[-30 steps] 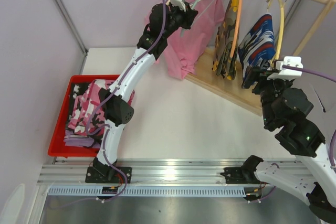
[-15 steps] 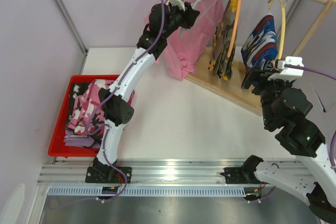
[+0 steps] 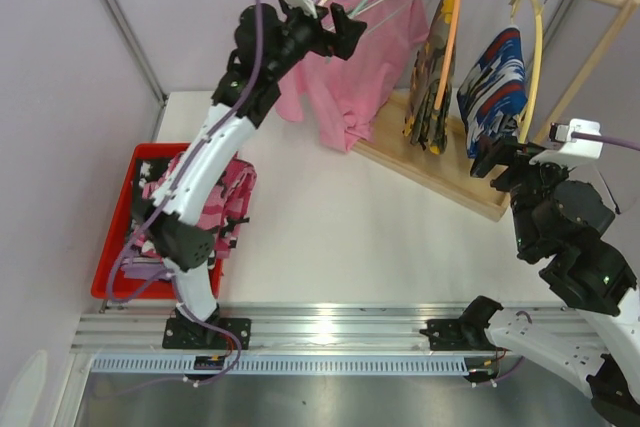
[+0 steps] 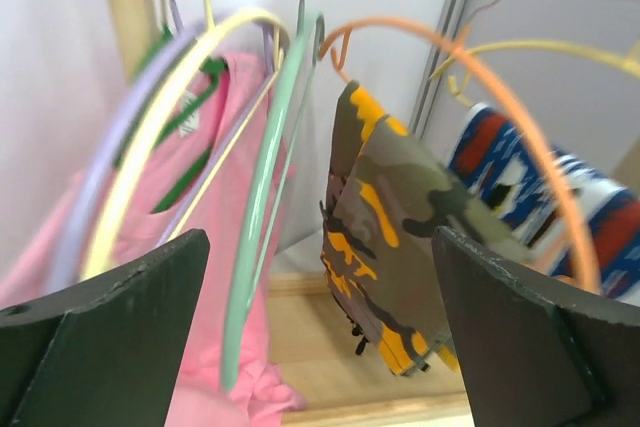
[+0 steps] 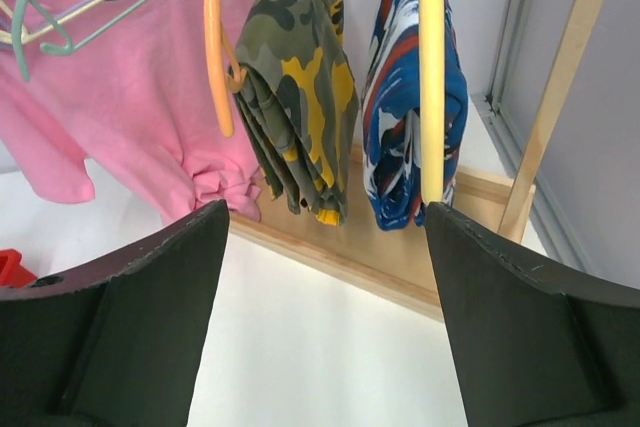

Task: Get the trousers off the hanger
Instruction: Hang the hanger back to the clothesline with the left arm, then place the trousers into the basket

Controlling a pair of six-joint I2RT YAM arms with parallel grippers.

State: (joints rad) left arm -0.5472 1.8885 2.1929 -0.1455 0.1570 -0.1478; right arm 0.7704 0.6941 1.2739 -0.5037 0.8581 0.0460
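Observation:
Two pairs of trousers hang on the wooden rail: a yellow-olive camouflage pair (image 3: 430,82) (image 4: 400,217) (image 5: 300,87) on an orange hanger (image 5: 213,37), and a blue, white and red pair (image 3: 495,77) (image 5: 400,107) on a yellow hanger (image 5: 431,67). A pink-and-black camouflage pair (image 3: 205,197) lies in the red bin (image 3: 112,242). My left gripper (image 3: 345,32) (image 4: 320,317) is open and empty, high up, just left of the empty hangers; a mint hanger (image 4: 265,197) hangs ahead between its fingers. My right gripper (image 3: 495,162) (image 5: 325,297) is open and empty, below and short of the blue pair.
A plain pink T-shirt (image 3: 350,87) (image 5: 130,97) hangs at the rail's left end among several empty hangers. The rack has a wooden base board (image 3: 440,172) (image 5: 400,247) and a slanted upright post (image 5: 565,77). Purple walls close in behind and at the left.
My left gripper has opened wide and drawn back to the left, away from the hangers. My right gripper has dropped back slightly from the bottom of the blue pair.

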